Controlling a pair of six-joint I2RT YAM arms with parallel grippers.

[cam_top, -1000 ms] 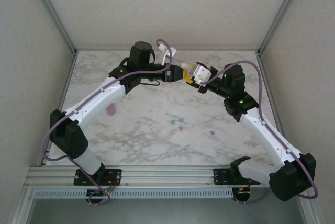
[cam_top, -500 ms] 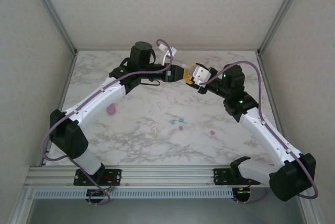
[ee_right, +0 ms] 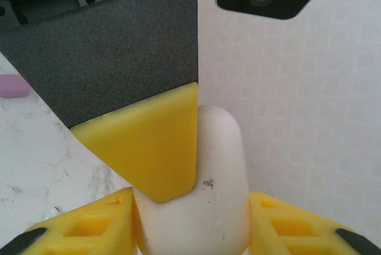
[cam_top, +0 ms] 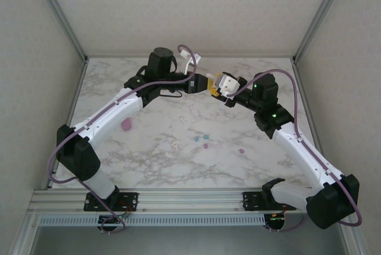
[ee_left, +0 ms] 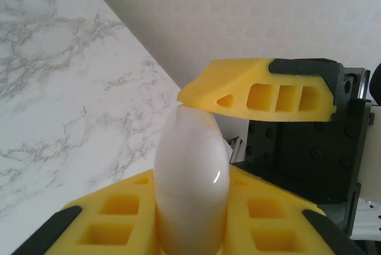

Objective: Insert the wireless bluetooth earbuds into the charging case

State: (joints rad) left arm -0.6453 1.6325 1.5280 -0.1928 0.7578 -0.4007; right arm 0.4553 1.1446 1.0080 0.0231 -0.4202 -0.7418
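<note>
My left gripper (cam_top: 206, 83) and right gripper (cam_top: 218, 87) both clench the white charging case (ee_left: 191, 165), held aloft over the far counter (cam_top: 149, 161) — the earbuds (cam_top: 196, 139) lie loose below, toward my bases, roughly midway between my arms.

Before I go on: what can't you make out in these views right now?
- White case: its bottom is cut off by the lower edge in both wrist views. In the top view the left gripper and right gripper cover it, so I cannot tell whether the lid is open.
- Loose earbuds: too small in the top view to tell which way they lie.
- Pink object: cut by the left edge of the right wrist view; identity unclear.
</note>
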